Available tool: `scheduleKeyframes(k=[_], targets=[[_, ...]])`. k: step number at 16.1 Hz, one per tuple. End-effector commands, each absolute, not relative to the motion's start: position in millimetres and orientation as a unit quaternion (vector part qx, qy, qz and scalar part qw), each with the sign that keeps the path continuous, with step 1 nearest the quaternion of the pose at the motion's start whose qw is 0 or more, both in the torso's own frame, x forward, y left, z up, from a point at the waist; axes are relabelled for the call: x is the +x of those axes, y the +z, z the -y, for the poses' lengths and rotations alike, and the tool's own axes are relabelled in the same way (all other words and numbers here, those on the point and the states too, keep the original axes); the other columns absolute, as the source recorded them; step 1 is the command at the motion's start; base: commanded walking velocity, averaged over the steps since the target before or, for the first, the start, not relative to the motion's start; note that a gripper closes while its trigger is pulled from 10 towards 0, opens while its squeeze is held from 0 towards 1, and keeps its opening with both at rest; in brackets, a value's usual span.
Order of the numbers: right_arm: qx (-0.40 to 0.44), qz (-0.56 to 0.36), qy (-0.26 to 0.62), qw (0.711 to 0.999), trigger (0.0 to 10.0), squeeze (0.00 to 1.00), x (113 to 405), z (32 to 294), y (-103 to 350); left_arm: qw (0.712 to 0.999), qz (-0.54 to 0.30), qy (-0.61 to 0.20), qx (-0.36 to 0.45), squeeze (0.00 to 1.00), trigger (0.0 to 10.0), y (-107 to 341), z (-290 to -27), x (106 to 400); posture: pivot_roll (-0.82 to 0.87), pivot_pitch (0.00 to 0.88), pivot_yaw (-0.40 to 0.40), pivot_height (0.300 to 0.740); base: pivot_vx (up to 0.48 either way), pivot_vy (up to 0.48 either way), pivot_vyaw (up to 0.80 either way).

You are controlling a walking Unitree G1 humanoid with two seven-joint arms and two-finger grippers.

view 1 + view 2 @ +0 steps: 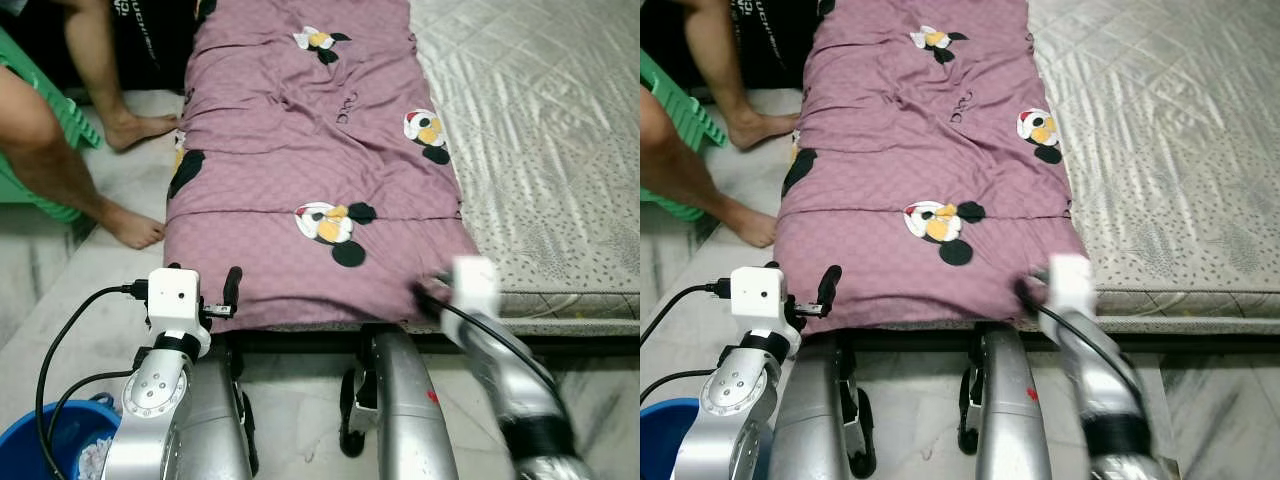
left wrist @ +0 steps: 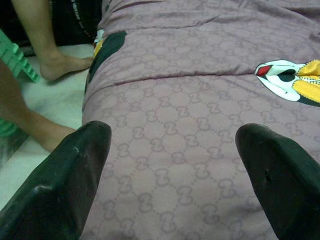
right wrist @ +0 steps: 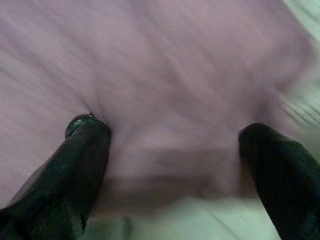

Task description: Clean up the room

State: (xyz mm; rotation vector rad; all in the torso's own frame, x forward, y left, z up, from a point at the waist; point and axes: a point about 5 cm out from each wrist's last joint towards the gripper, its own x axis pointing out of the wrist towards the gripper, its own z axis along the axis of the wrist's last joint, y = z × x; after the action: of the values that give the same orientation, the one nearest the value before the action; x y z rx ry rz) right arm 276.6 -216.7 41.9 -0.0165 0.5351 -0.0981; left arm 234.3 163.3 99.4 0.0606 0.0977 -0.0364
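A mauve blanket (image 1: 300,150) with cartoon mouse patches lies folded lengthwise along the left side of a pale mattress (image 1: 540,150). My left gripper (image 1: 205,285) stands open at the blanket's near left corner. In the left wrist view its two black fingers (image 2: 75,170) are spread wide over the patterned cloth (image 2: 175,150). My right gripper (image 1: 432,295) is at the near right corner of the blanket, blurred. In the right wrist view the right gripper (image 3: 175,165) is open, with the blanket's near edge (image 3: 165,100) between its fingers but not pinched.
A person's bare legs and feet (image 1: 135,228) are on the floor to the left of the blanket, beside a green plastic seat (image 1: 40,90). A blue bucket (image 1: 60,440) sits at my lower left. The mattress's front edge (image 1: 560,310) runs just ahead of my legs (image 1: 400,400).
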Motion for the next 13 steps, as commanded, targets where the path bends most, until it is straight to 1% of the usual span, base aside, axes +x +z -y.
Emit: scheduleKeyframes(k=[1, 2, 3, 4, 6, 7, 9, 10, 11, 12, 13], targets=[[-0.008, -0.308, -0.101, 0.946, 10.0, 0.0, 253.1, 243.1, 27.4, 0.997, -0.066, -0.017, 0.031, 0.0, 10.0, 92.6, -164.3, 229.6, 0.03, 0.245, -0.036, 0.576, 0.0, 0.0, 0.0], [-0.01, -0.294, -0.134, 0.946, 10.0, 0.0, 239.0, 259.3, 29.0, 0.997, -0.067, -0.019, 0.032, 0.0, 10.0, 92.1, -165.2, 229.2, 0.03, 0.248, -0.029, 0.576, 0.0, 0.0, 0.0], [-0.016, -0.278, -0.145, 0.949, 10.0, 0.0, 238.4, 263.1, 33.5, 0.997, -0.067, -0.02, 0.033, 0.0, 10.0, 91.9, -165.3, 229.3, 0.02, 0.248, -0.028, 0.576, 0.0, 0.0, 0.0], [-0.03, -0.244, -0.162, 0.956, 10.0, 0.0, 240.8, 267.9, 44.6, 0.997, -0.067, -0.021, 0.034, 0.0, 10.0, 92.0, -165.5, 229.7, 0.02, 0.248, -0.025, 0.576, 0.0, 0.0, 0.0], [-0.062, -0.137, -0.187, 0.971, 10.0, 0.0, 254.1, 272.1, 83.9, 0.997, -0.067, -0.023, 0.036, 0.0, 10.0, 92.2, -166.0, 230.8, 0.02, 0.245, -0.019, 0.576, 0.0, 0.0, 0.0], [-0.099, -0.09, -0.187, 0.973, 10.0, 0.0, 261.6, 271.6, 105.2, 0.997, -0.066, -0.024, 0.037, 0.0, 10.0, 92.5, -165.9, 231.4, 0.02, 0.243, -0.017, 0.576, 0.0, 0.0, 0.0], [-0.113, -0.005, -0.187, 0.976, 10.0, 0.0, 276.2, 267.1, 140.4, 0.997, -0.065, -0.025, 0.038, 0.0, 10.0, 92.5, -165.9, 232.7, 0.02, 0.238, -0.016, 0.576, 0.0, 0.0, 0.0], [-0.09, 0.042, -0.146, 0.984, 10.0, 0.0, 291.4, 250.3, 163.6, 0.997, -0.064, -0.025, 0.038, 0.0, 10.0, 93.1, -165.5, 233.3, 0.02, 0.235, -0.015, 0.576, 0.0, 0.0, 0.0], [-0.077, 0.055, -0.113, 0.989, 10.0, 0.0, 298.6, 238.4, 170.5, 0.997, -0.063, -0.025, 0.038, 0.0, 10.0, 93.5, -164.9, 234.4, 0.02, 0.236, -0.01, 0.576, 0.0, 0.0, 0.0], [-0.042, 0.052, -0.055, 0.996, 10.0, 0.0, 307.4, 218.4, 171.2, 0.997, -0.062, -0.025, 0.037, 0.0, 10.0, 94.0, -164.4, 235.8, 0.02, 0.239, -0.004, 0.576, 0.0, 0.0, 0.0], [-0.029, 0.037, 0.001, 0.999, 10.0, 0.0, 314.8, 200.3, 165.5, 0.997, -0.06, -0.027, 0.036, 0.0, 10.0, 95.0, -163.5, 237.5, 0.01, 0.241, 0.001, 0.576, 0.0, 0.0, 0.0]])
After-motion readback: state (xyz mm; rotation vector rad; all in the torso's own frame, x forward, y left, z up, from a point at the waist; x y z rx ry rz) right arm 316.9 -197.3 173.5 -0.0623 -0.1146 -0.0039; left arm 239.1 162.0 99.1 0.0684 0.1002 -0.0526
